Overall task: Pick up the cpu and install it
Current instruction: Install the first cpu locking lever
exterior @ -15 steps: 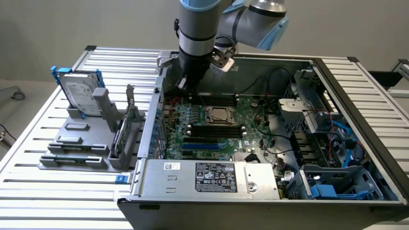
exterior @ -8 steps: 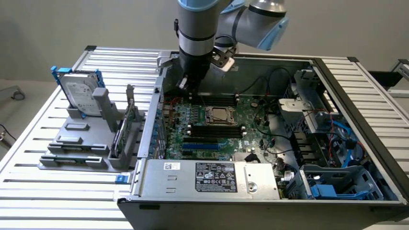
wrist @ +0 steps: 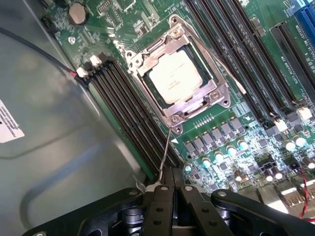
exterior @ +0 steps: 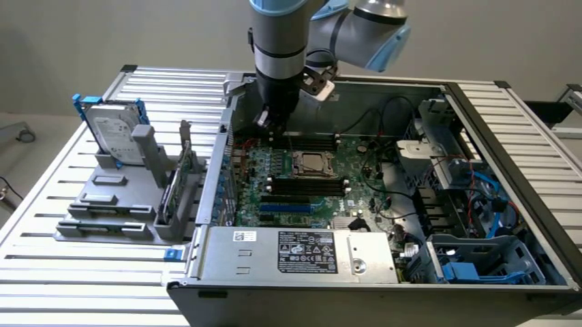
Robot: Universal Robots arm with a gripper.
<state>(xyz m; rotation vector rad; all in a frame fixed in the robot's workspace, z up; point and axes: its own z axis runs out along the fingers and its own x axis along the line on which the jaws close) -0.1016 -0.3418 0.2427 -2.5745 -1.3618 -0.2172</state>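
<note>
Black jaws are seen pressed fully together in the wrist view, with nothing held between them; they are hung low over the motherboard (wrist: 248, 123), just beside the grey case wall (wrist: 54, 162). A thin steel lever (wrist: 165, 147) is run from a corner of the socket straight toward their tips, and its free end lies at them. Whether it is touched cannot be told, though such a closed, pointed pose is judged better suited to nudging a slim lever than to carrying a chip. Beyond the lever, the cpu (wrist: 174, 76) is found lying flat in its socket, ringed by the bright metal load frame (wrist: 194, 104), which appears to be folded down over its edges so that the chip is held against its contacts. Its top is a plain, pale silvery-grey square, smooth, with faint print at the middle that cannot be read. Long black memory slots (wrist: 125, 118) are laid along both sides of the socket. In the exterior view the same chip is seen near the centre of the frame, inside the open case, with the arm (exterior: 277, 48) reaching down from the upper middle. A hard drive (exterior: 114, 129) is stood upright in a grey holder (exterior: 109, 204) at the left of the frame, on the slatted desk (exterior: 54, 286), well apart from the socket.
</note>
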